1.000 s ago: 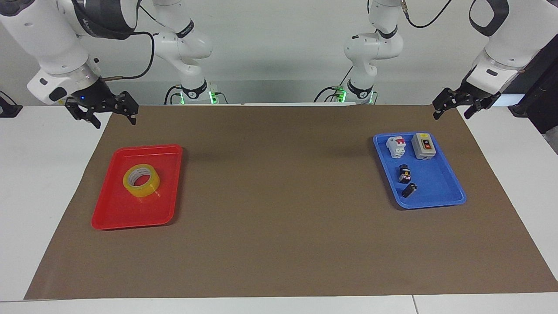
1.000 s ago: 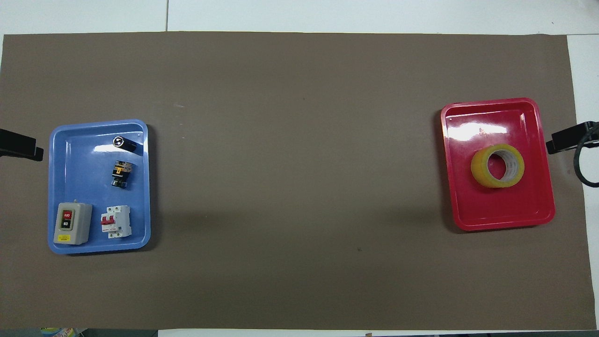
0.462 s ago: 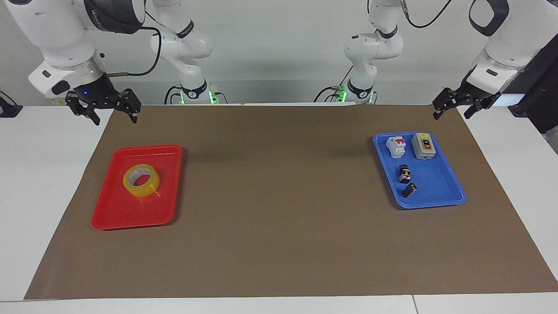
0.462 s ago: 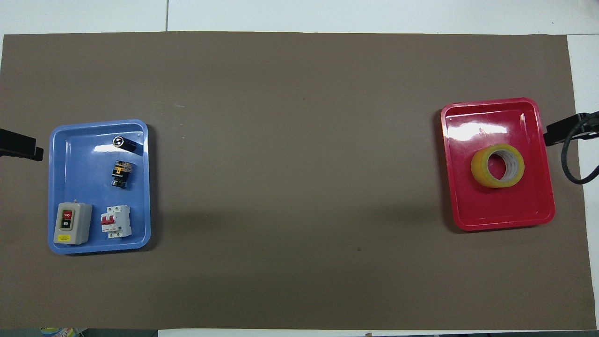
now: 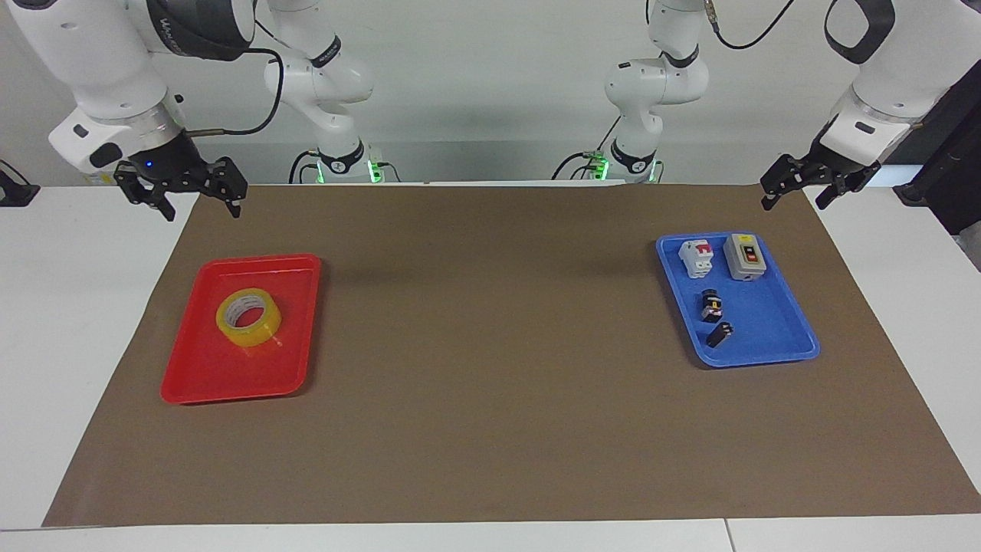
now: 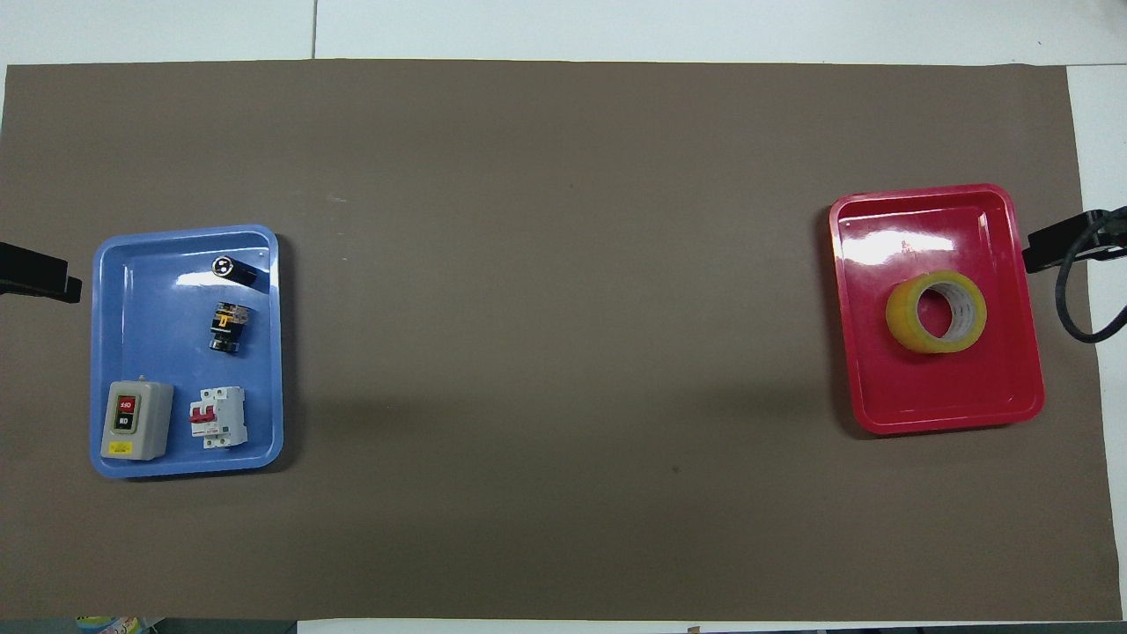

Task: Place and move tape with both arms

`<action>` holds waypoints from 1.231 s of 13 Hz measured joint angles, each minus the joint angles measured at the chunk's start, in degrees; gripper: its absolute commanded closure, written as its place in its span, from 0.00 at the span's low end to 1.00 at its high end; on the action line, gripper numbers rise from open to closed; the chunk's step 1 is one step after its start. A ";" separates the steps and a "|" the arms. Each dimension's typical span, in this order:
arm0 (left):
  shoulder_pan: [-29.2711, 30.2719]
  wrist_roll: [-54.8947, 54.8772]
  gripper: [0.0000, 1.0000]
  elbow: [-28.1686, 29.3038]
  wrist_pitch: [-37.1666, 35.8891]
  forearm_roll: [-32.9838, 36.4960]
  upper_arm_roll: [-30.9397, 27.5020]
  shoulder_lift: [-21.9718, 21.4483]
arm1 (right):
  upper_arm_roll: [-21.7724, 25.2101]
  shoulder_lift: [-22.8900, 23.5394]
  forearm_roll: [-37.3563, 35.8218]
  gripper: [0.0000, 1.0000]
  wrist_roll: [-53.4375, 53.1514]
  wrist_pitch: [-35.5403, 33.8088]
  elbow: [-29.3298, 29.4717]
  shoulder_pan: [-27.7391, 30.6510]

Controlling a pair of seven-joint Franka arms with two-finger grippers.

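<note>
Right end effector (image 5: 201, 201) open, raised beside red tray (image 5: 191, 387)

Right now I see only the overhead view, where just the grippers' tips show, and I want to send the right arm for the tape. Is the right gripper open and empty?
Observer: Yes. The right gripper is open and holds nothing.
Operator: Is it down at tray level?
Observer: No, it hangs well above the brown mat, near the mat's edge beside the red tray, and touches neither the tray nor the tape.
Operator: And the left one?
Observer: The left gripper is also open and empty. It is raised near the mat's corner by the blue tray, and that arm waits.
</note>
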State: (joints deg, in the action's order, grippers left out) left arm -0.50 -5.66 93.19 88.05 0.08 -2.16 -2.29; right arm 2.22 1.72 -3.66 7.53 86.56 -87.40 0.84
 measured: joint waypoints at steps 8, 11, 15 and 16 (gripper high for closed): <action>0.00 0.00 0.00 0.00 0.00 0.00 0.00 0.00 | -0.18 0.18 1.75 0.00 -3.68 -0.38 0.19 -0.29; 0.00 0.00 0.00 0.00 0.00 0.00 0.00 0.00 | -0.20 0.18 1.86 0.00 -3.68 -1.47 0.15 -0.48; 0.00 0.00 0.00 0.00 0.00 0.00 0.00 0.00 | -0.20 0.19 1.86 0.00 -3.68 -2.23 0.09 -0.48; 0.00 0.00 0.00 0.00 0.00 0.00 0.00 0.00 | -0.20 0.19 1.86 0.00 -3.68 -2.25 0.09 -0.48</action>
State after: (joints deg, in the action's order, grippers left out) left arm -0.50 -5.67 93.19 88.05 0.08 -2.16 -2.29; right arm 2.03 1.91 -1.80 3.85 84.32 -87.31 0.36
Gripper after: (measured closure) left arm 0.000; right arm 0.000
